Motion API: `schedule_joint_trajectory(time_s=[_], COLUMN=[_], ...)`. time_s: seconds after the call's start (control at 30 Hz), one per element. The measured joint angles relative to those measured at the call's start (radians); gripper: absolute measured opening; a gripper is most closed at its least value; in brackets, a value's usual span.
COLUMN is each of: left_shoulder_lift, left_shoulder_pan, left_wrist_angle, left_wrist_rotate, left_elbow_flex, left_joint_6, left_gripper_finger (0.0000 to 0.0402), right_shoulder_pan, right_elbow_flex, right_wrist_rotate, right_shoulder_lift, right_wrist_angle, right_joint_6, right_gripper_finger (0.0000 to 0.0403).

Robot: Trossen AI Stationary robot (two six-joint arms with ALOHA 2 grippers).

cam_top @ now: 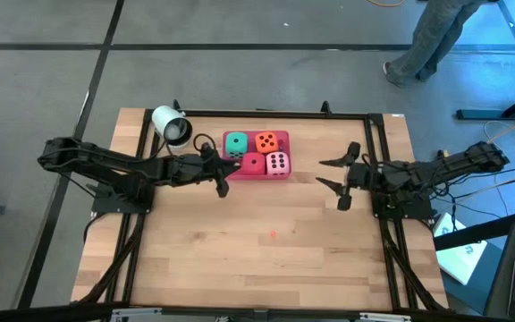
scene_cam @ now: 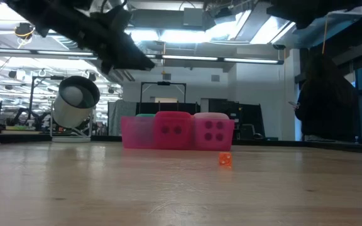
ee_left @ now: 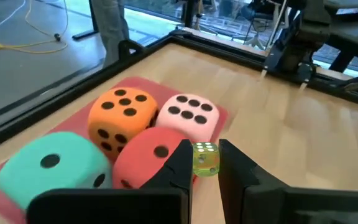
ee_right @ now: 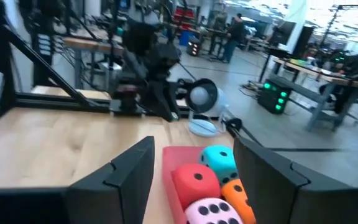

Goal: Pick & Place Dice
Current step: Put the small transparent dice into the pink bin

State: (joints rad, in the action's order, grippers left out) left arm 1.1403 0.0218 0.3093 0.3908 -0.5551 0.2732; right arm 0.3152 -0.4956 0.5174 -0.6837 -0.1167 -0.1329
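Wooden table (cam_top: 266, 259), pink tray (cam_top: 256, 174), white lamp (cam_top: 170, 124), tiny orange die (scene_cam: 225, 160)

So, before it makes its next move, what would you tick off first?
1. Left gripper fingers clamped on the small yellow-green die: ok.
2. Orange die, pale pink die, teal die and red die sitting together on the pink tray: ok.
3. Right gripper open and well clear of the tray: ok.
4. Small orange die collected: not ok, it lies loose on the table.
5. Held die hanging over the tray rather than beside it: cannot tell.
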Motion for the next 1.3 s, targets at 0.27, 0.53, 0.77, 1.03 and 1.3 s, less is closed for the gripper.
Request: schedule_joint_trajectory(time_s=[0.27,0.53,0.77,1.03,1.3], left_shoulder_lift=[-0.001,0.008,0.106,0.249,0.396], left_shoulder_pan=[0.080,0.204,0.251,0.251,0.269], left_wrist_angle=[-0.101,-0.104,-0.145,-0.406,-0.666], left_wrist_rotate=[0.000,-0.125,-0.226,-0.229,-0.236], left_elbow_flex=[0.037,0.035,-0.008,-0.193,-0.381], left_joint_6=[0.029,0.011,0.027,-0.037,-0.066], left_gripper_finger=[0.0029,0.0029,0.0029,0.0031,0.0032], right_shoulder_pan=[-0.001,-0.001,-0.001,-0.001,0.000], right_elbow_flex=[0.060,0.242,0.337,0.337,0.337], right_wrist_rotate=[-0.055,-0.066,-0.066,-0.088,-0.099], right_shoulder_lift=[0.008,0.008,0.007,0.007,0.006], right_wrist_angle=[-0.046,-0.323,-0.487,-0.484,-0.472], right_joint_6=[0.069,0.144,0.171,0.171,0.178], right_gripper_finger=[0.0219,0.0219,0.0219,0.0219,0.0219])
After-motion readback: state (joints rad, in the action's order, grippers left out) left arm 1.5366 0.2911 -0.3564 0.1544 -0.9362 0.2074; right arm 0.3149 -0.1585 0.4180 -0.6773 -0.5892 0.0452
